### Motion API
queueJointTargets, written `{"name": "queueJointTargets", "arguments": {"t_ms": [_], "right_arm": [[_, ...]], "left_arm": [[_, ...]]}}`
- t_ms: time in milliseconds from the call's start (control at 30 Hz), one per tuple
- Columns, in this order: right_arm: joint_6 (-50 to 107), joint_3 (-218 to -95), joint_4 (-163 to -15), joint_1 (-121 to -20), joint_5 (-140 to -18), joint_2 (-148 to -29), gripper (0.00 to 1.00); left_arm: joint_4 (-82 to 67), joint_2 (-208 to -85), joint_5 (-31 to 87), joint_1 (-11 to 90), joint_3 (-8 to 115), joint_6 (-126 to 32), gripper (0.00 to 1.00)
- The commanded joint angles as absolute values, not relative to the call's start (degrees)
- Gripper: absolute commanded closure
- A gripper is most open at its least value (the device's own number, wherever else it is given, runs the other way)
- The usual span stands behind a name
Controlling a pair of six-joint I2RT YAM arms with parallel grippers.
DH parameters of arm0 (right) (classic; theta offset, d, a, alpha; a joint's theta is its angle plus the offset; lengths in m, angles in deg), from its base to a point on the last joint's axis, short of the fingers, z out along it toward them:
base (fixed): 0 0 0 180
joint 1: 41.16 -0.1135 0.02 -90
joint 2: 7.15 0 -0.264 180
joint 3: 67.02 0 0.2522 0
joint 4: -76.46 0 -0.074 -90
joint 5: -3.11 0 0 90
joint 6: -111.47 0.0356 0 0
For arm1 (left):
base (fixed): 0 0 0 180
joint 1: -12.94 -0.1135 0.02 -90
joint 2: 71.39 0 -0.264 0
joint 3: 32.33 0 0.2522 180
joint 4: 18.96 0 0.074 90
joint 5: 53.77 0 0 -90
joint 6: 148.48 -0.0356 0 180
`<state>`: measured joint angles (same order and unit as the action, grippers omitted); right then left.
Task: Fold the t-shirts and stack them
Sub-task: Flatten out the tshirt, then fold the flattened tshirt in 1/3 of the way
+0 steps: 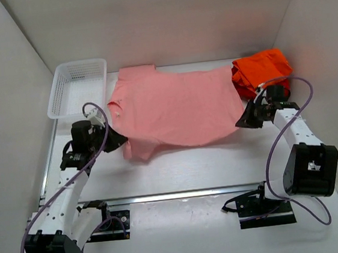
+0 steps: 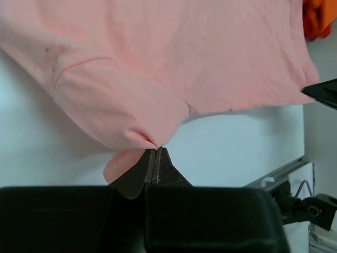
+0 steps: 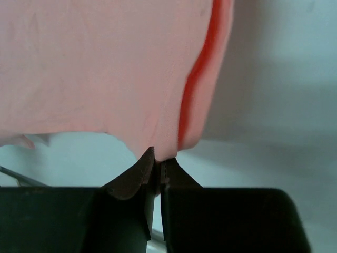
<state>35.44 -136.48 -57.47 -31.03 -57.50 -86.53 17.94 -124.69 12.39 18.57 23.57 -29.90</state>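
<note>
One pink shirt [image 1: 176, 110], one orange pile [image 1: 260, 71], one basket [image 1: 57, 97]. Both arms are raised over the table; left claw [image 2: 154, 154] and right claw [image 3: 157, 159] each pinch the pink shirt's edge.

A white mesh basket [image 1: 57, 93] sits at the table's [image 1: 191, 167] far-left corner.

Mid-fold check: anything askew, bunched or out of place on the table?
Nothing spilled or damaged. The pink shirt lies skewed, its near sleeve doubled over where the left pincer pinches it; the right pincer grips the opposite hem corner.
</note>
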Motion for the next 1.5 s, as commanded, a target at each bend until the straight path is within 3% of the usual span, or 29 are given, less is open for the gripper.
{"name": "queueJointTargets", "arguments": {"t_ms": [0,267,567,1033,1067,1100,1200,1367,1467], "right_arm": [[36.49,-131.77,-51.30,-31.85,-60.86,-82.39,1.00],[35.10,-120.42,-45.31,-31.15,-63.24,-79.67,0.99],[33.16,-125.24,-46.62,-27.54,-60.53,-84.22,1.00],[35.70,-147.55,-52.15,-28.16,-55.96,-109.70,1.00],[35.62,-148.18,-52.69,-28.24,-55.69,-110.68,0.97],[36.05,-149.32,-53.91,-28.51,-55.86,-111.82,0.85],[37.02,-151.17,-55.59,-29.82,-61.03,-111.58,0.71],[36.76,-149.78,-56.30,-30.70,-67.62,-107.27,0.67],[35.71,-147.59,-56.64,-32.54,-74.37,-104.72,0.66]], "left_arm": [[21.07,-120.97,14.16,19.96,19.16,-29.39,1.00],[26.09,-117.10,14.60,22.69,11.77,-27.89,1.00],[24.16,-121.48,18.29,18.92,15.35,-29.56,1.00],[8.88,-155.39,15.92,13.20,35.83,-30.71,1.00],[8.00,-156.81,15.40,12.94,37.84,-30.01,1.00],[7.38,-159.43,14.70,12.94,39.17,-29.13,0.92],[5.01,-162.71,11.36,10.31,39.36,-25.09,0.73],[3.51,-159.65,11.27,10.21,35.14,-24.81,0.56],[4.30,-156.49,13.45,10.12,31.80,-26.13,0.55]]}}
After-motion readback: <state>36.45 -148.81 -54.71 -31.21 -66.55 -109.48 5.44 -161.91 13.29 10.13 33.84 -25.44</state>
